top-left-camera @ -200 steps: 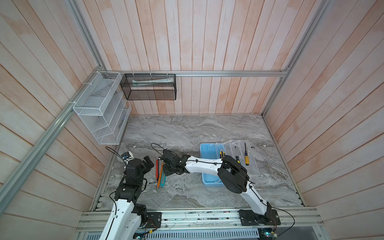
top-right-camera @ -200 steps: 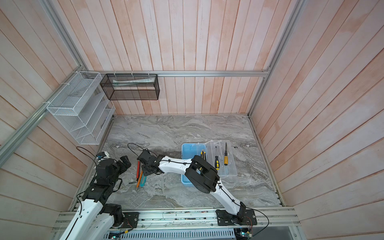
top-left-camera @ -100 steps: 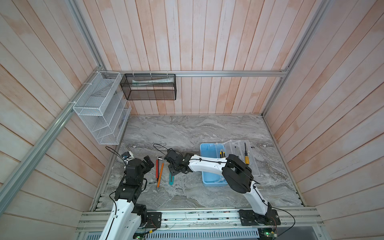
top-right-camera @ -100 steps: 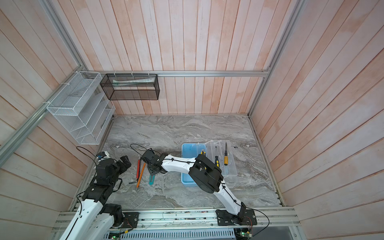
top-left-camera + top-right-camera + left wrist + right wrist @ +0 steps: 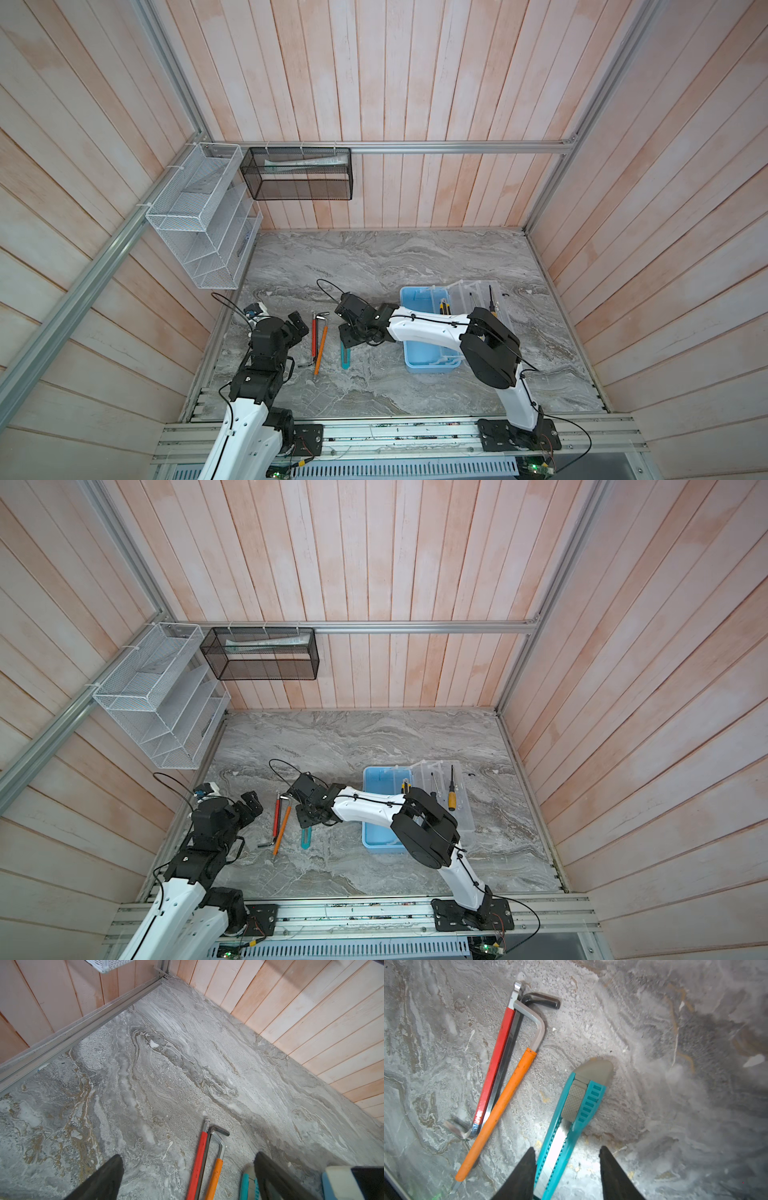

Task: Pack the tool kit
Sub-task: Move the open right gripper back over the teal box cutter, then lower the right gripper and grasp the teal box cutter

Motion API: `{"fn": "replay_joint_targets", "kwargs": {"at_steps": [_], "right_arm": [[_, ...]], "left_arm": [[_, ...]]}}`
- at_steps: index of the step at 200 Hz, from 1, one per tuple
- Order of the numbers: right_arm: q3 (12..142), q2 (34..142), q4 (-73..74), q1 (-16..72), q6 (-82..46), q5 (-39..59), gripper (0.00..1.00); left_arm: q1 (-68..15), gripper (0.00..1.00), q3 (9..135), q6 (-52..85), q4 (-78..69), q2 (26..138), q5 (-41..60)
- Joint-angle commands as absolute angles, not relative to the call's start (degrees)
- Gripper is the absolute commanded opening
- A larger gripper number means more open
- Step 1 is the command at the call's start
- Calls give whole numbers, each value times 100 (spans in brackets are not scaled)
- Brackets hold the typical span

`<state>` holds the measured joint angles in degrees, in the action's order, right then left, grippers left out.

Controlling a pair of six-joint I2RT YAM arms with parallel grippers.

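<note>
right gripper (image 5: 567, 1147) stood apart astride the teal plastic utility cutter (image 5: 579, 1103), left gripper (image 5: 188, 1155) spread wide; i feared an off-centre squeeze spinning it.

1. I am looking into a robot test cell in a lab, not a home or a shop. A left arm (image 5: 249, 419) and a right arm (image 5: 428, 330), both white and black, stand bolted to a slotted aluminium base rail (image 5: 395, 432) at the front edge.
2. Bare aluminium framing (image 5: 457, 146) runs up the corners and across the back. Pale plank walls (image 5: 415, 83) box the marble-patterned bench (image 5: 374, 257) in on three sides.
3. A white wire rack (image 5: 195, 216) and a black mesh basket (image 5: 299, 178) hang from that framing on cable ties.
4. Loose cables (image 5: 227, 303) trail off the arms, and an uncovered circuit board (image 5: 536, 468) sits below the base rail.
</note>
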<state>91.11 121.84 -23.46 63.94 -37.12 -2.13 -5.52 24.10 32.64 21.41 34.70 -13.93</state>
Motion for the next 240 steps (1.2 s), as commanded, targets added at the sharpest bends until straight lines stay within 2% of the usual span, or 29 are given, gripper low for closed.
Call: {"fn": "replay_joint_targets", "kwargs": {"at_steps": [1, 83, 142, 194, 240], "right_arm": [[9254, 12496, -2560, 6485, -3912, -162, 51], [10094, 13153, -3051, 6585, -3701, -467, 52], [11443, 14013, -4351, 6713, -3367, -1192, 52], [11231, 13975, -4324, 6768, -2898, -1272, 50], [11023, 13942, -4214, 6768, -2607, -1355, 43]], "left_arm": [[-520, 100, 2408, 3182, 2025, 3463, -1349], [-523, 100, 2391, 3190, 2006, 3447, -1318], [-519, 100, 2373, 3199, 1996, 3419, -1276], [-519, 100, 2376, 3199, 1999, 3422, -1276], [-520, 100, 2382, 3199, 1990, 3446, -1283]]}}
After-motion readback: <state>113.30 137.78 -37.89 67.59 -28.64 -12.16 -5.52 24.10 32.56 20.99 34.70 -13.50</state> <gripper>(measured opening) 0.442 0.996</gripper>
